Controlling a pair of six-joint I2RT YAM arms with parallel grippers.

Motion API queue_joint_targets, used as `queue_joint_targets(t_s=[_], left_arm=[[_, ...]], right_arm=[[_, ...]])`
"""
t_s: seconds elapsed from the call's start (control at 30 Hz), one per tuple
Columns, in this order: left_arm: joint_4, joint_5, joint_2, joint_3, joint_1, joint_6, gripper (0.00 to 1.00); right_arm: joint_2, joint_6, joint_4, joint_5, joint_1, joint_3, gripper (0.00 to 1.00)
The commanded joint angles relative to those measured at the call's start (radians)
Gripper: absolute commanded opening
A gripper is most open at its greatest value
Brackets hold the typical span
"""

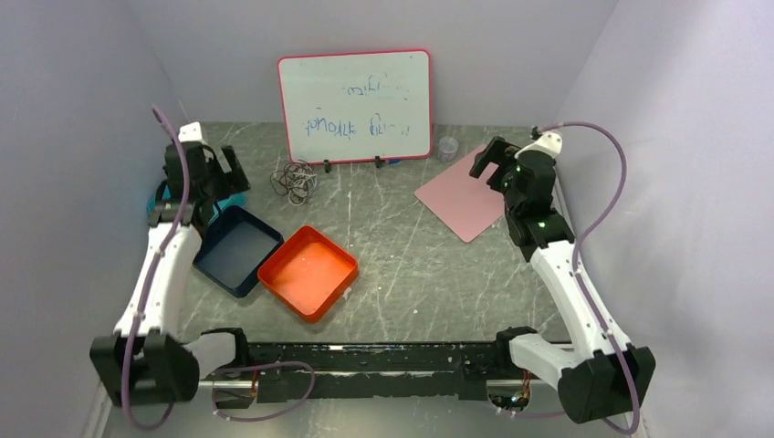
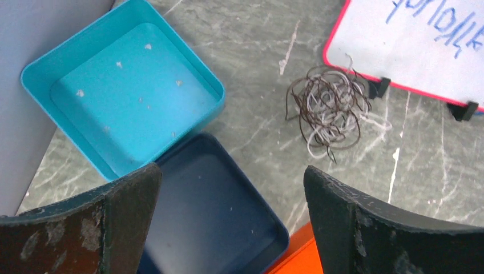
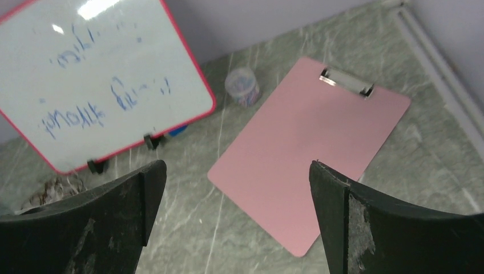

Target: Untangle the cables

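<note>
Left tool [image 2: 231, 171] jaws wide, empty. Right tool [image 3: 237, 165] likewise, pink clipboard [image 3: 308, 154] at its 12 o'clock. Cables [image 2: 331, 111]: one knotted clump on tabletop [image 2: 257, 40], 1 o'clock of left tool, beside whiteboard [image 2: 411, 40]. Risk: pinching several strands together tightens the knot.

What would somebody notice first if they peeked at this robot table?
Probably the bright orange tray near the middle of the table, right beside a dark blue tray on its left. Next comes the red-framed whiteboard with blue scribbles, standing at the back, and the pink clipboard lying flat to its right. The cables are a small tangled clump in front of the whiteboard's left corner.
</note>
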Motion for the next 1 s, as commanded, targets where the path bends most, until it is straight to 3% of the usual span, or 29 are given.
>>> queue_joint_targets(t_s=[0.0,0.17,0.33,0.6,0.97], left_arm=[[-0.040,0.155,0.160,0.135,0.069,0.051,0.99],[-0.059,0.137,0.292,0.219,0.093,0.090,0.99],[-0.059,0.256,0.415,0.266,0.156,0.111,0.99],[-0.100,0.291,0.665,0.393,0.167,0.204,0.99],[-0.099,0.353,0.799,0.452,0.175,0.259,0.99]], right_arm=[[0.057,0.026,-0.075,-0.119,-0.011,0.004,1.00],[0.064,0.060,-0.038,-0.255,-0.011,-0.071,1.00],[0.074,0.068,-0.015,-0.345,-0.011,-0.138,1.00],[0.070,0.030,-0.021,-0.372,-0.012,-0.181,1.00],[0.078,0.017,-0.005,-0.410,-0.010,-0.199,1.00]])
